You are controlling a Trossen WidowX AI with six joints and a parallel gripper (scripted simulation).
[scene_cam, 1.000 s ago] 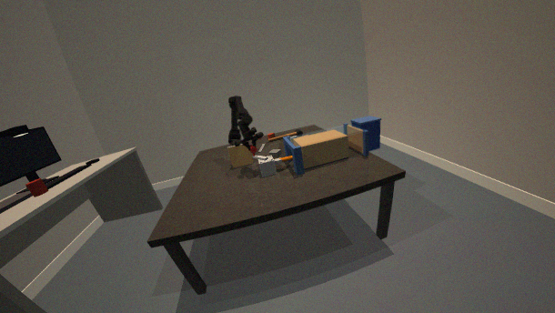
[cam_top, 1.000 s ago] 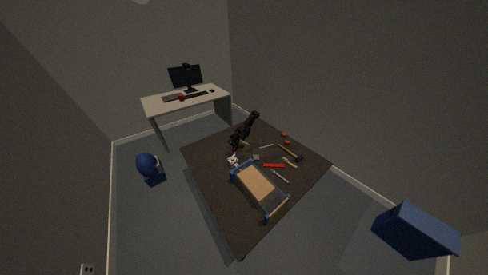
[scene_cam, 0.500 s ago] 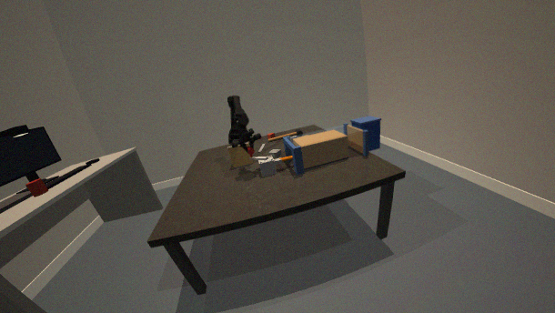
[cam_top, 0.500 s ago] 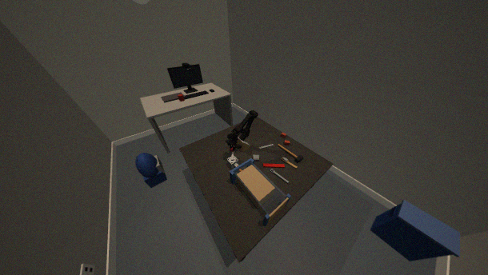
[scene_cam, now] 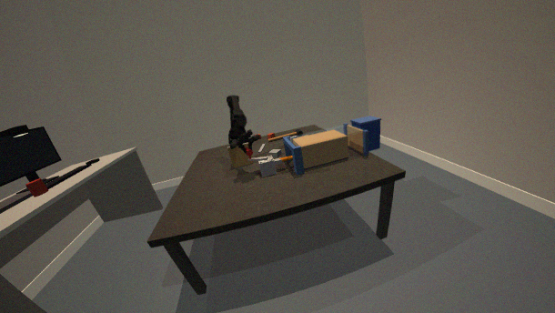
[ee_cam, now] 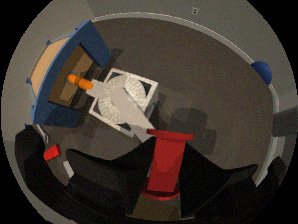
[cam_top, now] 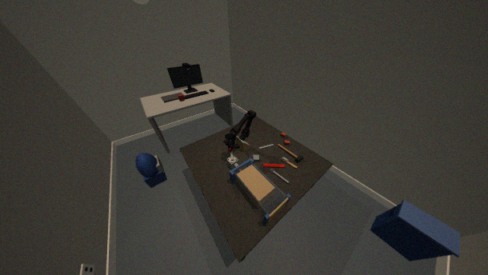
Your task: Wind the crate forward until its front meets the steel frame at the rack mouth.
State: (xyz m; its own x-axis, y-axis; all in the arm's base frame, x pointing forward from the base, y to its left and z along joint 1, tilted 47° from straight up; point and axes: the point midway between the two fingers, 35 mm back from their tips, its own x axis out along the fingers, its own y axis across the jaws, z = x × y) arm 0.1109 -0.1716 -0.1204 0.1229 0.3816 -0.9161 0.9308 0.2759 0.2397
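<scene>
My gripper (ee_cam: 166,141) (scene_cam: 249,154) is shut on the red grip (ee_cam: 169,162) of the winch handle. The handle's pale crank arm (ee_cam: 131,111) reaches from this grip to the top of the white winch (cam_top: 232,161) (scene_cam: 267,168) and lies over its round ribbed top, hiding the key and hole. An orange strap (ee_cam: 80,82) (scene_cam: 287,158) runs from the winch into the mouth of the blue frame (ee_cam: 95,47) (scene_cam: 297,159) (cam_top: 242,165). The tan crate (cam_top: 256,181) (scene_cam: 320,147) sits flat inside the clear-panelled cubby, its front close behind the frame; the exact gap cannot be told.
A tan upright block (scene_cam: 237,157) stands beside the arm. A grey block (cam_top: 256,157), a red bar (cam_top: 274,165), a wrench (cam_top: 280,176), a brush (cam_top: 290,162), a hammer (cam_top: 290,153) and a white strip (cam_top: 266,146) lie on the bench beyond the winch and cubby.
</scene>
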